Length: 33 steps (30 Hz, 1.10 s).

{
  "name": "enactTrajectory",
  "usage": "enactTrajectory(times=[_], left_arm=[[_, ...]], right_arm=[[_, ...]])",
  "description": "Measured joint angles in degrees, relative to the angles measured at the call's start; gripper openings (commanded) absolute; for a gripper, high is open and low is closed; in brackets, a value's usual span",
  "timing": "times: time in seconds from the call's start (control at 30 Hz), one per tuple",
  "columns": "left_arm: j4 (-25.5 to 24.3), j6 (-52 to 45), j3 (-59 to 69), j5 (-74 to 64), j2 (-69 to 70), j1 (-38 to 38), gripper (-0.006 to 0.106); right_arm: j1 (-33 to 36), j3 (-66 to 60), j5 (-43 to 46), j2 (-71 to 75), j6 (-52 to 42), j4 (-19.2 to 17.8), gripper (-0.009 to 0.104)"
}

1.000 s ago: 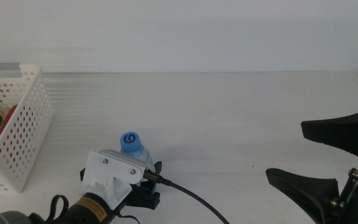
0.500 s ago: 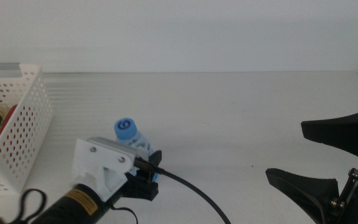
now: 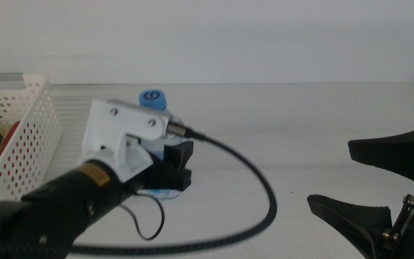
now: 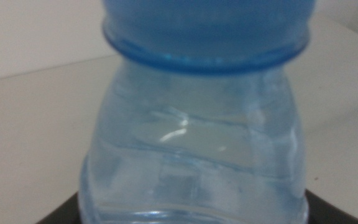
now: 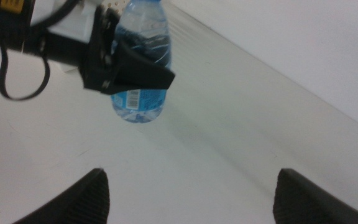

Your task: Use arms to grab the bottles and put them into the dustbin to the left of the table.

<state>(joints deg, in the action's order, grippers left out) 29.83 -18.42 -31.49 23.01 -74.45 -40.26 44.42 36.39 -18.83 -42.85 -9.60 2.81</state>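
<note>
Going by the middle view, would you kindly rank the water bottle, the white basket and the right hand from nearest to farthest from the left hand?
1. Water bottle: clamped in the left hand.
2. White basket: at the table's left edge.
3. Right hand: open, far right.

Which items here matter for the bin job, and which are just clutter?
Job:
- water bottle, held off the table by left gripper
- dustbin, yellow and red items already inside
- right gripper, open, waiting at the right

Clutter:
- none visible
</note>
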Motion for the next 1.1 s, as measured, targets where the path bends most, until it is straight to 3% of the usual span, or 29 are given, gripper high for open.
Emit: enactTrajectory(times=[0.23,0.57,0.7,0.93,1.1], left_arm=[[8.43,-9.84,-6.89,-11.06,0.0,2.18,-0.005],[7.92,-12.33,-12.96,-27.84,0.0,13.79,-0.005],[-1.1,-7.96,-14.55,-33.68,0.0,18.34,-0.005],[-21.87,13.93,-22.3,-50.54,-1.35,28.35,-0.005],[-26.23,19.3,-29.7,-61.18,-3.64,35.25,-0.005]], right_arm=[[0.0,0.0,0.0,0.0,0.0,0.0,0.07],[0.0,0.0,0.0,0.0,0.0,0.0,0.07],[0.0,0.0,0.0,0.0,0.0,0.0,0.07],[0.0,0.0,-0.04,0.0,0.0,0.0,0.07],[0.0,0.0,-0.04,0.0,0.0,0.0,0.07]])
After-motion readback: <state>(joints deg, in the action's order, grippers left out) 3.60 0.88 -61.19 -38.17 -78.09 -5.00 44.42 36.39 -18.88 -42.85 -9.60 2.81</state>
